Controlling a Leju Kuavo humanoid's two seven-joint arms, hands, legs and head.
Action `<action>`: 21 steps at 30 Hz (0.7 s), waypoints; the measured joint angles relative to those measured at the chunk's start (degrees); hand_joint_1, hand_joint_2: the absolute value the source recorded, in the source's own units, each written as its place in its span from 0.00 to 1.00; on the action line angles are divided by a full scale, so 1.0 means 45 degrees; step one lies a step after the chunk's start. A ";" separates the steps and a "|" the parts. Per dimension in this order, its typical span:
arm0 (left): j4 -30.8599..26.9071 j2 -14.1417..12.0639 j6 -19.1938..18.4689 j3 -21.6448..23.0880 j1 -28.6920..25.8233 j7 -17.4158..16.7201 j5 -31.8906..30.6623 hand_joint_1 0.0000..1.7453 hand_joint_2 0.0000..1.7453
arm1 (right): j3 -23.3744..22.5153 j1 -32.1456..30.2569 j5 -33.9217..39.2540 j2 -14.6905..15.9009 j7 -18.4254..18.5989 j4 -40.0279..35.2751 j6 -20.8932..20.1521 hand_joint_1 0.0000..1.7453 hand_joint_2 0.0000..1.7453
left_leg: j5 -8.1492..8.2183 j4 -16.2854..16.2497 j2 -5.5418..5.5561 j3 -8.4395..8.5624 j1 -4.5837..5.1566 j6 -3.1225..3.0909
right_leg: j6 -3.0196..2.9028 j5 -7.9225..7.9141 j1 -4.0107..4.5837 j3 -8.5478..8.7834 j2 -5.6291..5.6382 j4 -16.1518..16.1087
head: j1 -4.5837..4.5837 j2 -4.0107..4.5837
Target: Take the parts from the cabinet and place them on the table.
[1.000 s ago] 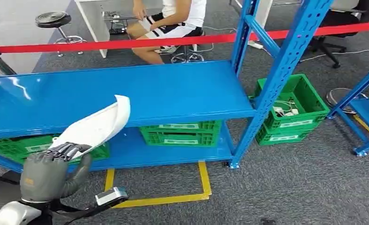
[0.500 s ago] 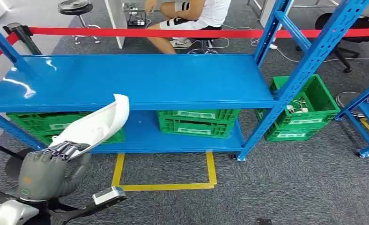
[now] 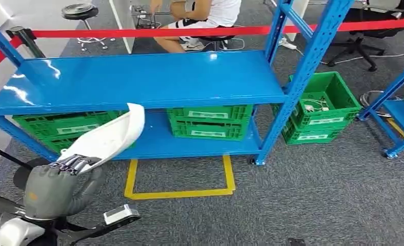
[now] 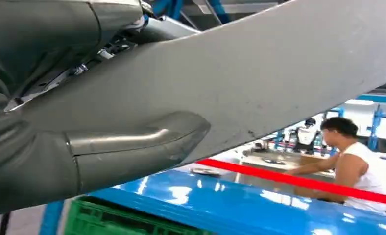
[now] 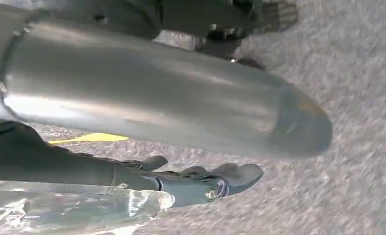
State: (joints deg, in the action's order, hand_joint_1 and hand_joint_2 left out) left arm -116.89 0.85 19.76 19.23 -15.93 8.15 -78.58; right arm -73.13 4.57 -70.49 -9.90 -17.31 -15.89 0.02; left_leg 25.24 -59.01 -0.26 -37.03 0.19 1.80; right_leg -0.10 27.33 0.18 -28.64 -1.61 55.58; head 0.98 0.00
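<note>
Head view: left hand (image 3: pixel 54 187) gripping white part (image 3: pixel 107 137)

Ahead of the fingers (image 3: pixel 73 163), the blue shelf top (image 3: pixel 138 79) lies bare; green crates (image 3: pixel 208 121) fill the lower shelf, and blue uprights (image 3: pixel 297 82) flank it.

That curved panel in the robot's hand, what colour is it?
White; the panel, held by the left hand, shows best in the head view.

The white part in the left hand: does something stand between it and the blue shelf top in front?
Nothing visible does. The left hand holds the white part at the near edge of the blue shelf top, whose surface is bare.
</note>
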 joint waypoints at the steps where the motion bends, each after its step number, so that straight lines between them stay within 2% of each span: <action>1: 0.0000 -0.0005 0.0000 0.0000 0.0000 0.0005 0.0000 1.00 1.00 | 0.0000 0.0009 0.0000 -0.0005 0.0000 0.0000 0.0000 0.00 0.00 | 0.0811 -0.0898 0.0005 -0.0247 -0.0036 0.0073 | -0.0009 -0.0168 -0.0001 -0.0172 0.0016 0.0004 | -0.0014 0.0000; 2: 0.0000 -0.0005 0.0000 0.0000 0.0001 0.0005 0.0005 1.00 1.00 | 0.0000 0.0008 0.0000 -0.0005 -0.0005 0.0000 -0.0015 0.00 0.00 | 0.1537 -0.2020 0.0005 -0.0515 -0.0059 0.0130 | -0.0018 -0.0377 -0.0001 -0.0352 0.0023 0.0017 | -0.0005 0.0000; 3: 0.0000 0.0000 0.0000 0.0000 0.0000 0.0005 0.0010 1.00 1.00 | 0.0000 -0.0002 0.0000 -0.0005 -0.0019 0.0000 -0.0019 0.00 0.00 | 0.1837 -0.2896 0.0005 -0.0649 -0.0064 0.0162 | 0.0004 -0.0566 -0.0001 -0.0601 0.0022 0.0044 | -0.0005 0.0000; 4: 0.0000 0.0000 0.0000 0.0000 0.0001 0.0020 0.0024 1.00 1.00 | 0.0000 -0.0018 0.0000 -0.0005 -0.0029 0.0000 -0.0024 0.00 0.00 | 0.1682 -0.3265 0.0005 -0.0579 -0.0071 0.0177 | 0.0037 -0.0734 -0.0004 -0.0846 0.0018 0.0070 | -0.0014 0.0000; 5: 0.0000 0.0000 0.0000 0.0000 0.0002 0.0049 0.0034 1.00 1.00 | 0.0000 -0.0021 0.0000 -0.0015 -0.0044 0.0000 -0.0024 0.00 0.00 | 0.1286 -0.3105 0.0004 -0.0259 -0.0085 0.0192 | 0.0067 -0.0878 -0.0013 -0.1070 0.0011 0.0106 | 0.0000 0.0000; 6: 0.0000 -0.0005 0.0000 -0.0005 0.0003 0.0058 0.0044 1.00 1.00 | 0.0000 -0.0018 0.0000 -0.0019 -0.0063 0.0000 -0.0024 0.00 0.00 | 0.0820 -0.2501 0.0004 0.0257 -0.0106 0.0195 | 0.0092 -0.1010 -0.0025 -0.1298 0.0007 0.0155 | -0.0014 0.0000; 7: 0.0000 -0.0005 0.0005 -0.0005 0.0013 0.0068 0.0058 1.00 1.00 | 0.0000 -0.0006 0.0000 -0.0029 -0.0063 0.0000 -0.0024 0.00 0.00 | 0.0459 -0.1469 0.0000 0.1016 -0.0134 0.0203 | 0.0135 -0.1147 -0.0048 -0.1513 0.0011 0.0215 | -0.0010 0.0000; 8: 0.0000 -0.0005 0.0005 -0.0005 0.0035 0.0078 0.0068 1.00 1.00 | 0.0000 0.0021 0.0000 -0.0034 -0.0063 0.0000 -0.0024 0.00 0.00 | 0.0510 -0.0278 -0.0004 0.1917 -0.0179 0.0242 | 0.0206 -0.1278 -0.0038 -0.1649 0.0028 0.0286 | -0.0014 0.0000; 9: 0.0000 0.0005 0.0000 0.0000 0.0086 0.0092 0.0097 1.00 1.00 | 0.0000 0.0020 0.0005 -0.0024 -0.0078 -0.0010 -0.0024 0.00 0.00 | 0.0907 0.0865 0.0006 0.2705 -0.0191 0.0258 | 0.0275 -0.1356 0.0055 -0.1804 0.0056 0.0382 | -0.0034 0.0000; 10: 0.0005 0.0015 0.0000 -0.0005 0.0116 0.0122 0.0136 1.00 1.00 | 0.0000 0.0024 0.0010 -0.0034 -0.0087 -0.0010 -0.0063 0.00 0.00 | 0.1011 0.1007 0.0081 0.2678 -0.0142 0.0021 | 0.0341 -0.1515 0.0048 -0.1833 0.0052 0.0380 | 0.0024 -0.0004; 12: 0.0010 0.0015 -0.0029 -0.0029 0.0129 0.0165 0.0175 1.00 1.00 | 0.0000 -0.0001 0.0015 -0.0039 -0.0117 -0.0010 -0.0146 0.00 0.00 | 0.0888 0.0934 0.0073 0.2467 -0.0078 -0.0180 | 0.0479 -0.1798 0.0001 -0.1868 0.0043 0.0277 | -0.0044 -0.0005; 13: 0.0019 0.0019 -0.0039 -0.0029 0.0129 0.0199 0.0179 1.00 1.00 | -0.0005 -0.0045 0.0015 -0.0039 -0.0117 -0.0010 -0.0165 0.00 0.00 | 0.0760 0.0950 0.0058 0.2371 -0.0091 -0.0347 | 0.0557 -0.1913 -0.0019 -0.1890 0.0044 0.0247 | -0.0014 0.0000; 14: 0.0034 0.0024 -0.0049 -0.0029 0.0157 0.0204 0.0185 1.00 1.00 | -0.0010 -0.0086 0.0015 -0.0039 -0.0131 -0.0005 -0.0175 0.00 0.00 | 0.0606 0.0965 0.0014 0.2217 -0.0127 -0.0463 | 0.0640 -0.1594 -0.0069 -0.1958 0.0122 0.0379 | 0.0000 0.0000; 15: 0.0044 0.0039 -0.0063 -0.0029 0.0164 0.0209 0.0194 1.00 1.00 | -0.0010 -0.0117 0.0015 -0.0039 -0.0131 -0.0005 -0.0185 0.00 0.00 | 0.0454 0.0965 0.0015 0.2058 -0.0125 -0.0558 | 0.0698 -0.0742 -0.0061 -0.2211 0.0195 0.0882 | 0.0030 0.0000; 16: 0.0044 0.0044 -0.0063 -0.0039 0.0181 0.0209 0.0214 1.00 1.00 | -0.0010 -0.0133 0.0015 -0.0044 -0.0131 -0.0005 -0.0189 0.00 0.00 | 0.0284 0.0964 0.0024 0.1849 -0.0121 -0.0607 | 0.0756 0.0189 -0.0062 -0.2438 0.0274 0.1783 | 0.0049 0.0000; 17: 0.0049 0.0049 -0.0063 -0.0039 0.0184 0.0209 0.0214 1.00 1.00 | -0.0010 -0.0127 0.0019 -0.0044 -0.0131 -0.0005 -0.0194 0.00 0.00 | 0.0110 0.0956 0.0033 0.1642 -0.0103 -0.0624 | 0.0773 0.0874 -0.0064 -0.2672 0.0302 0.2817 | 0.0088 0.0000; 18: 0.0058 0.0063 -0.0068 -0.0039 0.0187 0.0219 0.0219 1.00 1.00 | -0.0010 -0.0120 0.0019 -0.0044 -0.0131 0.0000 -0.0199 0.00 0.00 | -0.0065 0.0938 0.0035 0.1402 -0.0082 -0.0630 | 0.0776 0.1293 -0.0063 -0.2846 0.0305 0.3762 | 0.0088 0.0000; 19: 0.0063 0.0073 -0.0073 -0.0039 0.0191 0.0228 0.0243 1.00 1.00 | -0.0010 -0.0111 0.0024 -0.0049 -0.0131 0.0000 -0.0204 0.00 0.00 | -0.0250 0.0919 0.0036 0.1153 -0.0064 -0.0624 | 0.0770 0.1310 -0.0063 -0.2856 0.0305 0.4386 | 0.0097 0.0000; 20: 0.0068 0.0083 -0.0102 -0.0039 0.0194 0.0233 0.0253 1.00 1.00 | -0.0010 -0.0113 0.0039 -0.0049 -0.0131 0.0000 -0.0214 0.00 0.00 | -0.0421 0.0906 0.0038 0.0924 -0.0047 -0.0602 | 0.0745 0.0915 -0.0062 -0.2586 0.0307 0.4426 | 0.0088 0.0000; 21: 0.0073 0.0087 -0.0122 -0.0039 0.0204 0.0238 0.0267 1.00 1.00 | -0.0010 -0.0117 0.0054 -0.0049 -0.0136 0.0000 -0.0214 0.00 0.00 | -0.0574 0.0891 0.0038 0.0719 -0.0038 -0.0576 | 0.0703 0.0368 -0.0060 -0.2042 0.0308 0.3948 | 0.0093 0.0000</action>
State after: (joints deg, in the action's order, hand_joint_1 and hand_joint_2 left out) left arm -116.56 1.25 19.21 19.06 -15.01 9.22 -77.37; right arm -73.18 4.04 -70.25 -10.12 -17.92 -15.89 -0.94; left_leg 22.66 -55.00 -0.09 -33.80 0.02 -0.79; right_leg 3.06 28.99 -0.09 -37.83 -0.22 73.34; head 1.40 0.00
